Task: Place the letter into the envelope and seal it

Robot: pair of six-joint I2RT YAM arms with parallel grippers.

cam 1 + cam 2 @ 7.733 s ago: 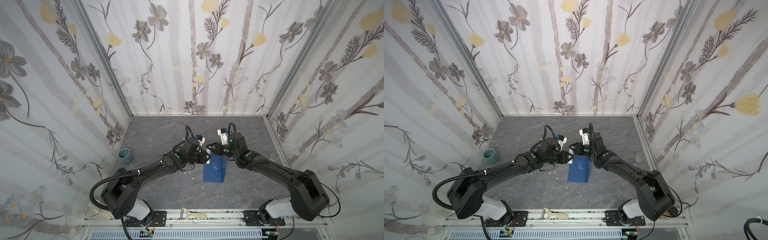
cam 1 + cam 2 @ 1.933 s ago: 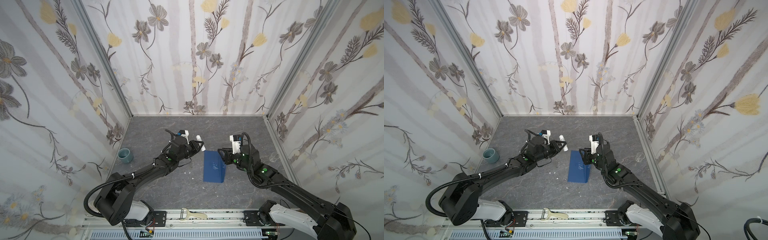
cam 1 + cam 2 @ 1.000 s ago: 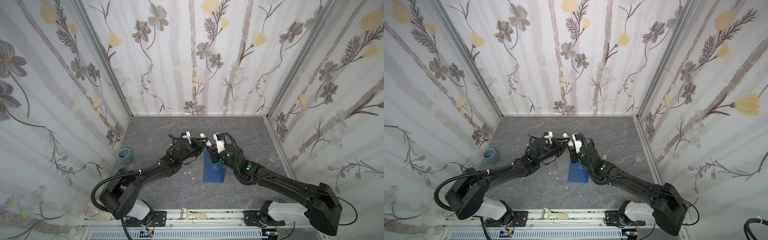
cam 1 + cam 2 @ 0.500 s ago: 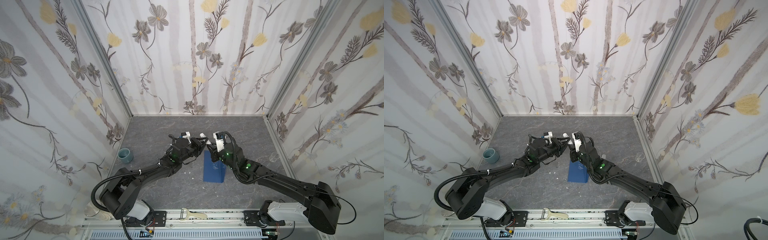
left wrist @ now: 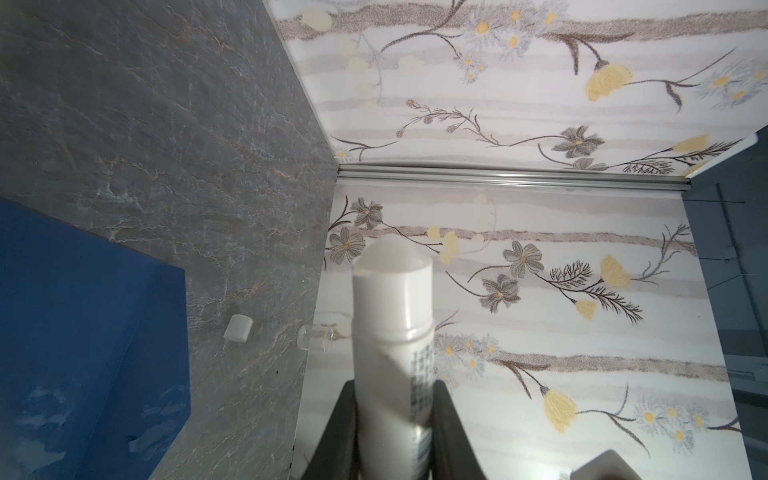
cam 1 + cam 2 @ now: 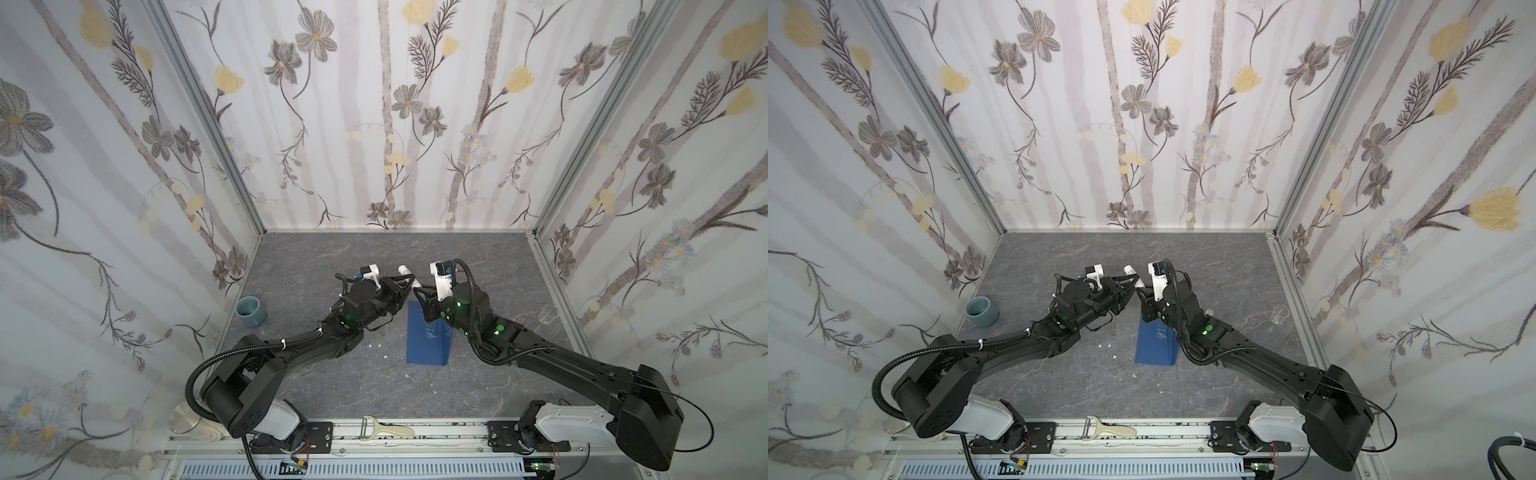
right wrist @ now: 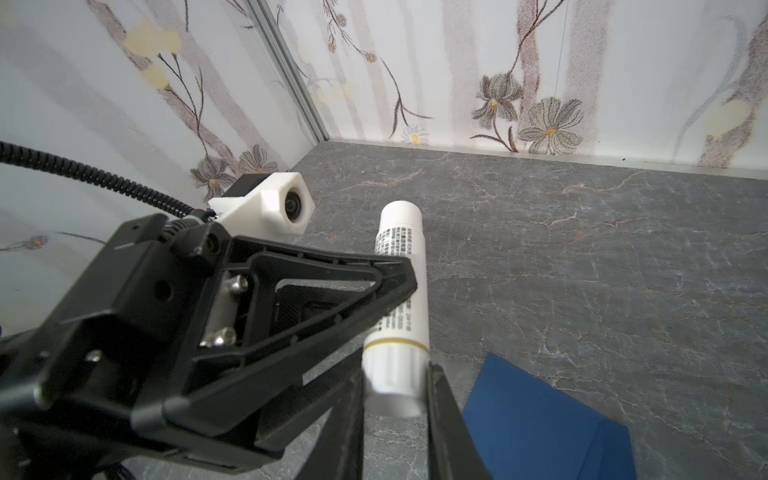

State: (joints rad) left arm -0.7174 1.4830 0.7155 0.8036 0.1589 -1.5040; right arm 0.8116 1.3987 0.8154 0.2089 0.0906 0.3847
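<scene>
Both arms meet at frame centre in both top views, above the grey stone-look table (image 6: 332,257). They share one white glue stick (image 6: 404,270), which is lifted off the table.

Left gripper (image 6: 409,279): fingers pressed onto the barrel of the glue stick (image 5: 392,332), one on each side. Clear in the left wrist view, left gripper (image 5: 395,419) pinching it. The uncapped end with a white glue dome sticks out past the fingers, aimed toward the back wall.

Right gripper (image 6: 417,287): pinching the other end of the same stick. In the right wrist view the right gripper (image 7: 395,395) has a finger on each side of the base end, below the yellow ring, glue stick (image 7: 401,299) running away from the camera. The left gripper (image 7: 405,286) crosses it halfway along.

Envelope (image 6: 428,340): dark navy, lying on the table at centre of both top views, just below the two grippers, long side running toward the bottom edge of the frame. Its top edge is partly covered by the right gripper in the top view. A crease runs down its right part, and I cannot tell if the flap is fully flat. Pale smudges on the envelope (image 5: 83,332) face. Nothing grips it.

Other:
- white cap (image 5: 238,327) loose on the table beside the envelope
- teal cup (image 6: 251,310) at left edge of the table
- small clear glass (image 6: 548,313) at right edge
- white scraps (image 6: 376,345) left of the envelope
- peeler (image 6: 384,430) on the front rail, bottom centre
</scene>
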